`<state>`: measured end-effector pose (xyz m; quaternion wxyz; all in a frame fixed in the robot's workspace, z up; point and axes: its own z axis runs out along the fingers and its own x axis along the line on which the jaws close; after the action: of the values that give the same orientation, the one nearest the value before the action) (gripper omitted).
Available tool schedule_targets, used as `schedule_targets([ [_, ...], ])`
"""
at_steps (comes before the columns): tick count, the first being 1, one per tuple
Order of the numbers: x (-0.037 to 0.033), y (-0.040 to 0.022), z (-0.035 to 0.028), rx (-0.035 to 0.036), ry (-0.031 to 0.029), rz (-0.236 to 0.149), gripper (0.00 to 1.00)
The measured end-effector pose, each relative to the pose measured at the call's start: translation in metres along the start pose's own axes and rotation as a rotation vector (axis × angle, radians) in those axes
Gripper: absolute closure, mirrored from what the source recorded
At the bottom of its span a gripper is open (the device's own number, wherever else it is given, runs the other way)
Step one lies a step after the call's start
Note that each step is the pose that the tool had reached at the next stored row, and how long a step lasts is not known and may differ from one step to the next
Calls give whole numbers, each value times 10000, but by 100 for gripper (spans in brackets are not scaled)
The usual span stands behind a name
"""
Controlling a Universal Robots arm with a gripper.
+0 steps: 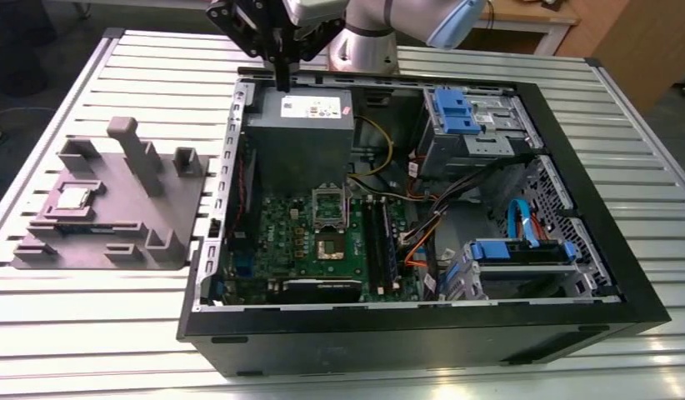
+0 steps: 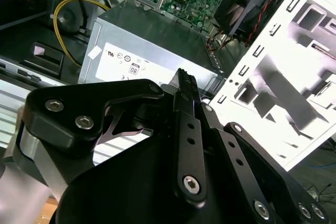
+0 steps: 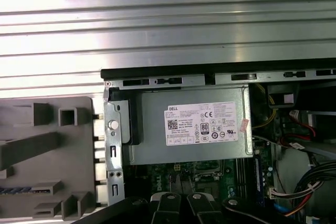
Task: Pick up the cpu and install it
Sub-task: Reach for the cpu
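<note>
Slatted table (image 1: 153, 75) — my tool (image 1: 282, 82), pressed together and empty, hovers; the cpu (image 1: 76, 197) lies well toward the exterior view's left.

Ribbed bare-metal table (image 1: 76, 350), dull sheen. The cpu (image 1: 73, 197) has a shiny silver metal top — its holder (image 1: 170, 208) matt grey plastic. Power supply (image 1: 298, 142): smooth grey metal, white paper label (image 1: 312, 107).
</note>
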<state>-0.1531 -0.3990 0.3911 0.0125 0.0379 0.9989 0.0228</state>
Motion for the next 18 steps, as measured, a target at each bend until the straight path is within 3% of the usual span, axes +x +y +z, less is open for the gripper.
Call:
schedule_targets([
  [18,77,-6,2,0,1,-1,90],
])
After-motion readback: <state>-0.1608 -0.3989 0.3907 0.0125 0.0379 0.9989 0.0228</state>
